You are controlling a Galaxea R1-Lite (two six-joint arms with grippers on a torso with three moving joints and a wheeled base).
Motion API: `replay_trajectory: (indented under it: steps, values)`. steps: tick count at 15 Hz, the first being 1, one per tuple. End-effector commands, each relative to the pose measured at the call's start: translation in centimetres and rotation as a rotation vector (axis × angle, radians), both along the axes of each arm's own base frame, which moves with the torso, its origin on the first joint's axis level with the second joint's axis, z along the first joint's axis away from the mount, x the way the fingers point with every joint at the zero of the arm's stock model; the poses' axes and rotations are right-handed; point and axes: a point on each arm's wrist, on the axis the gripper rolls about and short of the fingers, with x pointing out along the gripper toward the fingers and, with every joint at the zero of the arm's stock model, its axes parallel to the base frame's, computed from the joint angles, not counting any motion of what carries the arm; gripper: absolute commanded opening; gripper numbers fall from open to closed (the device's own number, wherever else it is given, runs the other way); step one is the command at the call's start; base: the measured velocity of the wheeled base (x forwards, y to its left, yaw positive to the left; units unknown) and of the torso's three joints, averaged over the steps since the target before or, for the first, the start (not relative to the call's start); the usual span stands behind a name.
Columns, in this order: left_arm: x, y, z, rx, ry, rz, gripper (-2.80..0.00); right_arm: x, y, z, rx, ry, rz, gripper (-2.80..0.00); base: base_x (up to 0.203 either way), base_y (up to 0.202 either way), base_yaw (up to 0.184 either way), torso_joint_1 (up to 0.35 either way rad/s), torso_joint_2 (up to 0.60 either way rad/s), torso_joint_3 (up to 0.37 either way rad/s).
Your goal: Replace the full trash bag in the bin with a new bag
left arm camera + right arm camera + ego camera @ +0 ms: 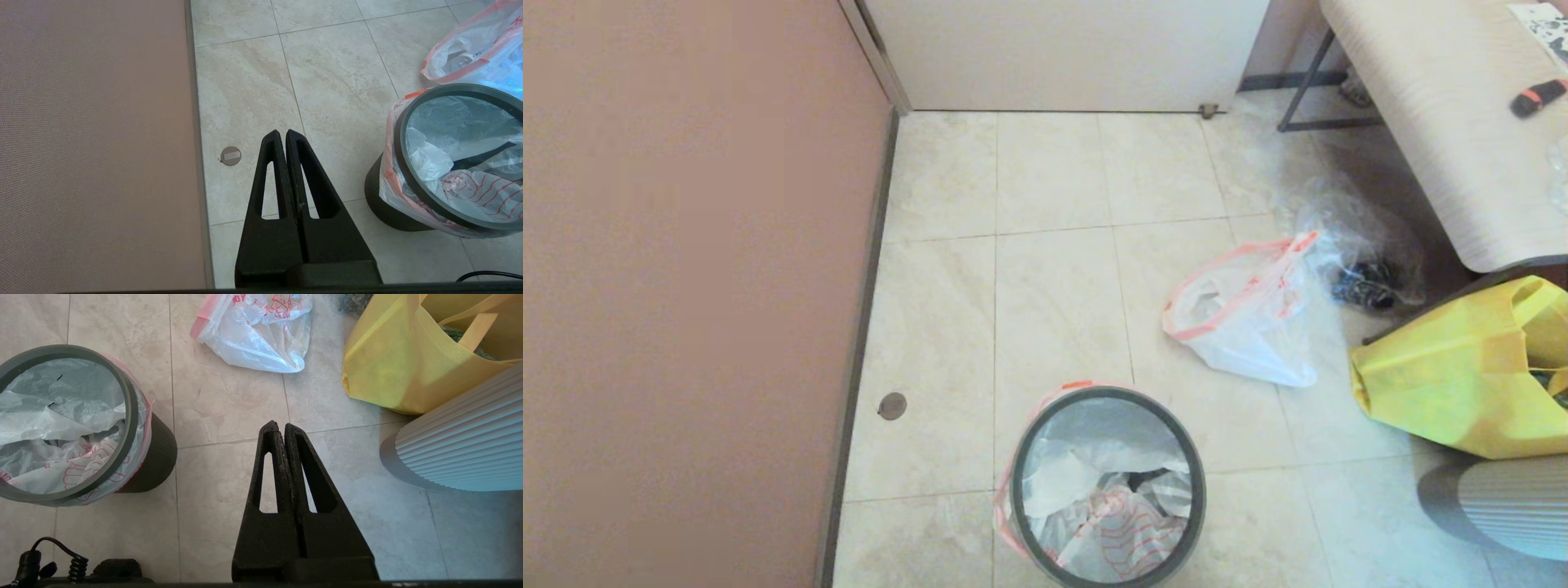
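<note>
1 bin (1197, 523), lined with 1 red-printed new bag (1123, 523), stands between 2 closed, empty claws: left gripper (282, 134) and right gripper (278, 426). 1 full trash bag (1245, 314) lies on the floor beyond the right claw, beside 1 yellow bag (1454, 376).

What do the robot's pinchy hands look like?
Both look the same. The left gripper and the right gripper are matte black, each with two long pointed jaws like thin triangles with a slot cut through. A curly black cable shows near the right one.
</note>
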Motion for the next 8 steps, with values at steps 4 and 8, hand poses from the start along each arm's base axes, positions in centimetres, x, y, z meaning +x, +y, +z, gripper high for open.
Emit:
replay_trajectory:
  steps: [4,8]
  values:
    - [0.35,0.0,-1.1,0.0,0.04,0.001,-2.8,0.03,0.0,-0.04,-0.008,0.005,-0.002,-2.8,0.0,0.0,0.0,0.0,0.0,0.0]
    - [0.35,0.0,-1.1,0.0,0.04,0.001,-2.8,0.03,0.0,-0.03,0.008,0.004,-0.002,-2.8,0.0,0.0,0.0,0.0,0.0,0.0]
